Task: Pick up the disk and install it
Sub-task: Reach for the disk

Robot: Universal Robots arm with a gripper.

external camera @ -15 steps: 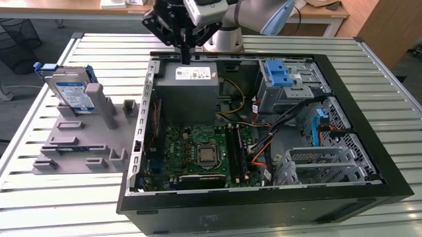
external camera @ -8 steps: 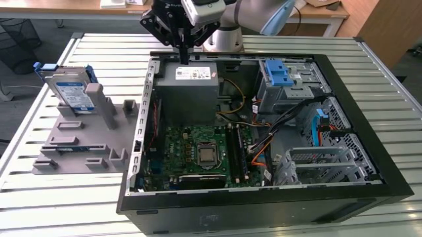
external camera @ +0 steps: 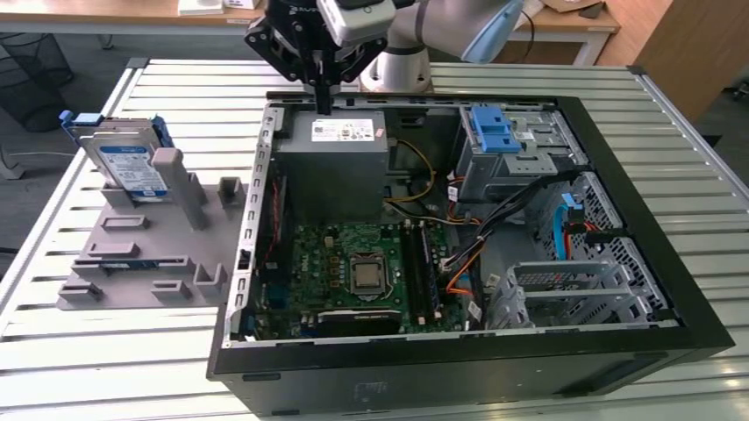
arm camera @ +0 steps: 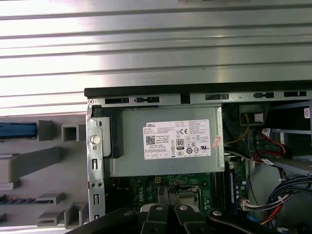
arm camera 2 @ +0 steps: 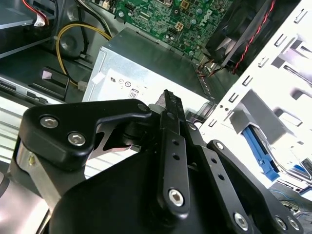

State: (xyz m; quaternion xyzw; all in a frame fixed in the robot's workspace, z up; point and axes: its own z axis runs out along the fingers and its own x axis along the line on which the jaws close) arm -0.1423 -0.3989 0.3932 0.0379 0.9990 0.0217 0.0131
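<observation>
The disk (external camera: pixel 126 160), a silver drive with a white-and-blue label and a blue carrier frame, stands on edge in a grey holder (external camera: pixel 146 254) at the exterior view's left, outside the open computer case (external camera: pixel 468 355). My gripper (external camera: pixel 322 103) hangs over the case's far edge, above the grey power supply box (external camera: pixel 337 149), well to the right of the disk. Its black fingers are pressed together with nothing between them, as both wrist views show (arm camera 2: pixel 168 99) (arm camera: pixel 170 188). A blue edge (arm camera: pixel 17 130) in the holder appears in the first wrist view.
The case lies on its side on a white slatted table (external camera: pixel 117 351). Inside are the green motherboard (external camera: pixel 357 263), cables, a blue drive latch (external camera: pixel 496 130) and metal drive cages (external camera: pixel 574 285) at the exterior view's right. The holder has several other slots.
</observation>
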